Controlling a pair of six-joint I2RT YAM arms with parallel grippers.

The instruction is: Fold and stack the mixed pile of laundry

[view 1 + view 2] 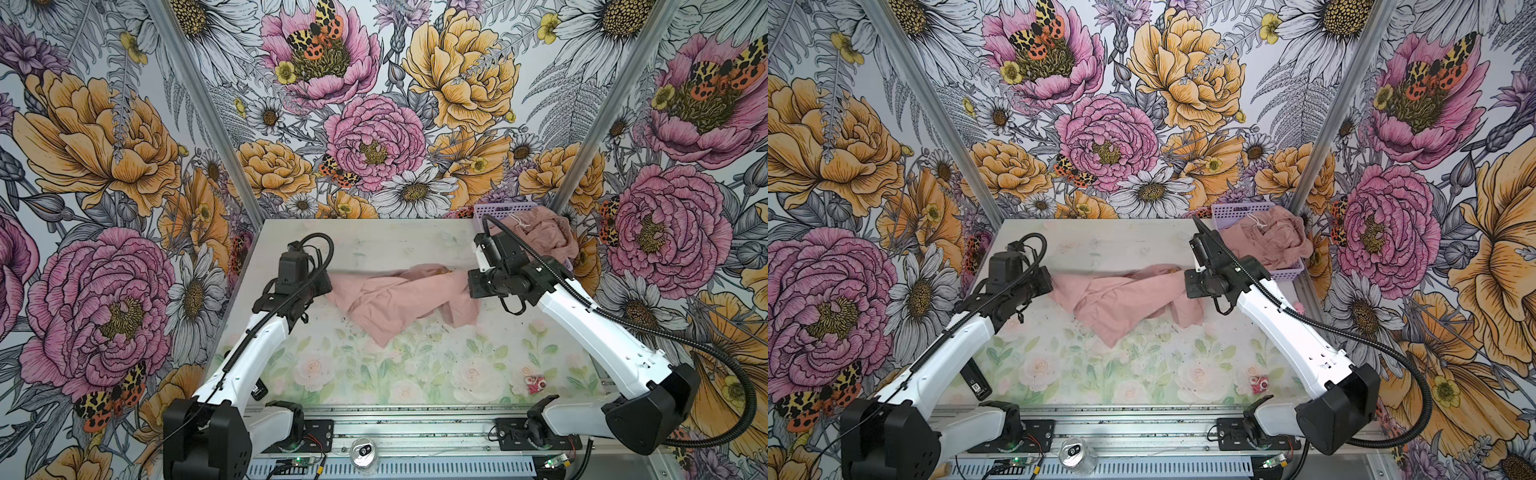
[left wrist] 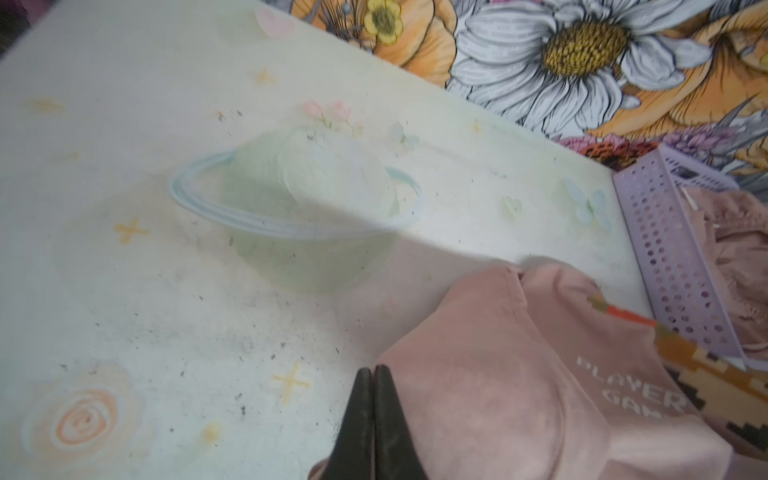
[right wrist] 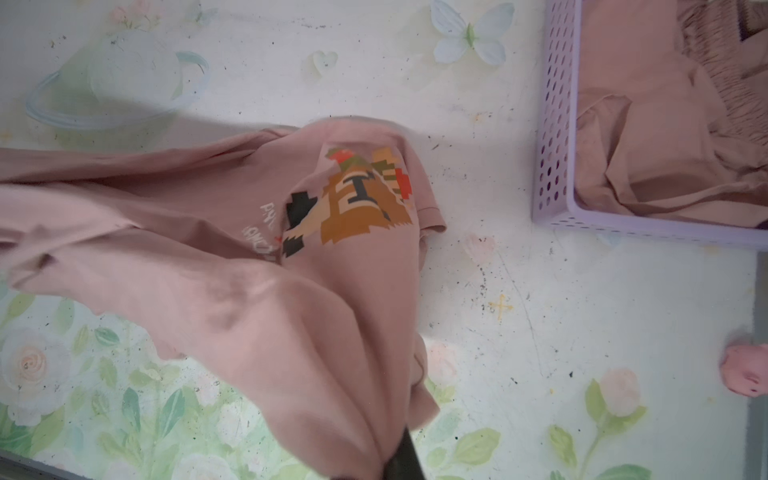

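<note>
Readable in the left wrist view: white capitals "PLAYER" and, on the line beneath, "GAM", cut off by a fold, printed on the pink T-shirt beside its pixel-art figure. Same white lettering in the right wrist view, upside down and creased, not legible. At the lower left of a top view, white sticker on a black part: too small to read.

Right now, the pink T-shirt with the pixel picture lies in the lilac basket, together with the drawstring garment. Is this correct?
Not quite. The T-shirt is outside the lilac basket: it is spread over the table, as the right wrist view shows. The drawstring garment is indeed in the basket.
</note>
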